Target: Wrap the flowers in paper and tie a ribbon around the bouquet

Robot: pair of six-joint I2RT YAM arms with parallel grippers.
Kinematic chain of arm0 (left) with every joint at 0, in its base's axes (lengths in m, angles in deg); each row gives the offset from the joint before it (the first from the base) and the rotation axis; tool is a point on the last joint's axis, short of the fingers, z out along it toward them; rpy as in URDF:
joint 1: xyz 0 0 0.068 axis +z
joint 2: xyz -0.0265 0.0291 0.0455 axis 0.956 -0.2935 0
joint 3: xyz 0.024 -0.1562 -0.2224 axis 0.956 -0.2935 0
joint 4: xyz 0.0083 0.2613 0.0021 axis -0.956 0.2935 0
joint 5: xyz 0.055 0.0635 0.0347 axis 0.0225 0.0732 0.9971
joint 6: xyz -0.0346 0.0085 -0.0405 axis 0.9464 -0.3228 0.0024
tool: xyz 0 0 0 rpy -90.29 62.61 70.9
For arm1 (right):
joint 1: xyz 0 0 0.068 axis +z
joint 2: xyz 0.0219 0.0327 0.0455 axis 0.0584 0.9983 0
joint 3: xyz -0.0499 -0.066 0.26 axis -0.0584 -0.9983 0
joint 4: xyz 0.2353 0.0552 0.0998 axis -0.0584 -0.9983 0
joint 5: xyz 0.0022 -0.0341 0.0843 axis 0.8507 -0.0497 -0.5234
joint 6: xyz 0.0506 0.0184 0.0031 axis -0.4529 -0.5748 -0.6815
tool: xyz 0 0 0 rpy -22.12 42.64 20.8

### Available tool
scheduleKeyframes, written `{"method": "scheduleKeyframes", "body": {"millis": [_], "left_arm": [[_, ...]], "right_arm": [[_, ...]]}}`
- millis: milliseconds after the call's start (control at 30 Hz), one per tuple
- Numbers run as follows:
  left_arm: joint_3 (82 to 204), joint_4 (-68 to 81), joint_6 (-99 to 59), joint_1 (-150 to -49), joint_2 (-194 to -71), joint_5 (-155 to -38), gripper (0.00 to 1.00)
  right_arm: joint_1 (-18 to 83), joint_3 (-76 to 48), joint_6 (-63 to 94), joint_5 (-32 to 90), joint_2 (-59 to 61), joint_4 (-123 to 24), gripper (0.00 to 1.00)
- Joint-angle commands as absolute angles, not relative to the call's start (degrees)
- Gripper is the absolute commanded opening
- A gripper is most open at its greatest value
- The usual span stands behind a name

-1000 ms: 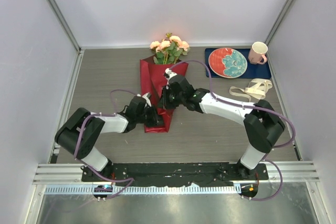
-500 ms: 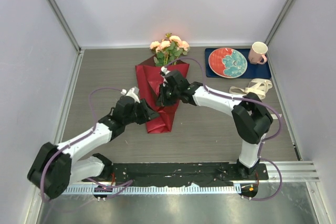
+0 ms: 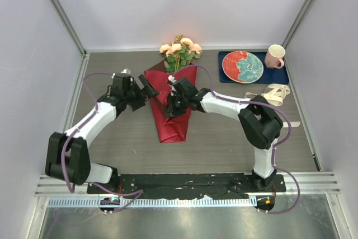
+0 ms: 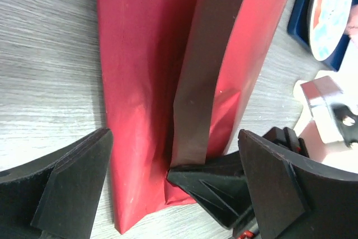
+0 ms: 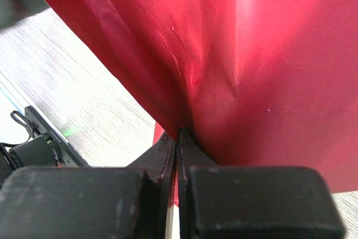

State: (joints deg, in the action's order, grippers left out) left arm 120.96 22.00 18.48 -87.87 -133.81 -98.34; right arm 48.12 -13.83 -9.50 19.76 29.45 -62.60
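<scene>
The bouquet lies mid-table: peach-pink flowers stick out of the far end of the dark red paper, which is folded round the stems as a long cone. My right gripper is shut on a fold of the paper, its jaws pinched tight on the sheet. My left gripper stands wide open at the cone's left edge, holding nothing. In the left wrist view the paper and a dark flap lie beyond its spread fingers. The cream ribbon lies loose at the right.
A patterned plate and a pink mug rest on a dark blue mat at the back right. The plate also shows in the left wrist view. Metal frame rails run along both sides.
My left gripper opened, let go of the paper's lower part and swung left and toward the far side. The right gripper kept its pinch and shifted slightly left.
</scene>
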Motion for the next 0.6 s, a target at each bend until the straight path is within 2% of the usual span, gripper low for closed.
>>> {"method": "scheduleKeyframes", "body": {"millis": [0, 100, 200, 233, 267, 300, 333, 367, 400, 433, 500, 567], "left_arm": [[124.4, 22.3, 15.8, -88.0, -138.9, -102.6, 1.00], [125.9, 20.3, 14.9, -88.0, -141.1, -103.7, 0.87], [129.0, 21.6, 12.3, -88.0, -144.8, -103.5, 0.46], [131.1, 22.9, 11.4, -88.0, -146.9, -103.3, 0.25], [132.3, 23.6, 8.9, -88.0, -147.8, -103.0, 0.18], [133.2, 24.3, 8.1, -88.1, -148.5, -103.1, 0.05], [134.6, 24.3, 7.1, -88.0, -149.8, -103.7, 0.00], [135.3, 24.6, 6.1, -88.0, -150.3, -104.5, 0.00], [135.7, 24.5, 4.6, -88.0, -150.8, -104.9, 0.00], [136.3, 24.4, 4.0, -88.0, -151.2, -105.3, 0.00], [137.2, 24.8, 3.0, -88.0, -152.7, -106.0, 0.00], [138.2, 24.5, 2.7, -88.0, -153.8, -107.3, 0.00]], "right_arm": [[48.2, -11.6, -9.3, 18.3, 29.5, -61.4, 0.08], [48.3, -11.5, -9.1, 18.4, 29.5, -61.5, 0.10], [48.3, -11.5, -8.8, 18.1, 29.1, -61.5, 0.15], [48.2, -11.5, -8.6, 17.8, 28.8, -61.9, 0.20], [48.2, -11.1, -7.7, 17.6, 28.6, -62.6, 0.24], [48.2, -11.0, -7.2, 17.5, 26.8, -64.6, 0.34], [48.3, -11.2, -6.5, 17.1, 25.6, -65.3, 0.40], [48.2, -13.1, -5.1, 17.5, 23.8, -65.6, 0.46], [48.1, -14.5, -4.5, 18.1, 22.1, -65.3, 0.59], [48.0, -15.8, -3.9, 18.4, 18.7, -65.1, 0.63], [47.5, -18.9, -3.0, 18.6, 16.4, -64.4, 0.69], [46.1, -20.6, -3.0, 17.0, 15.0, -63.9, 0.70]]}}
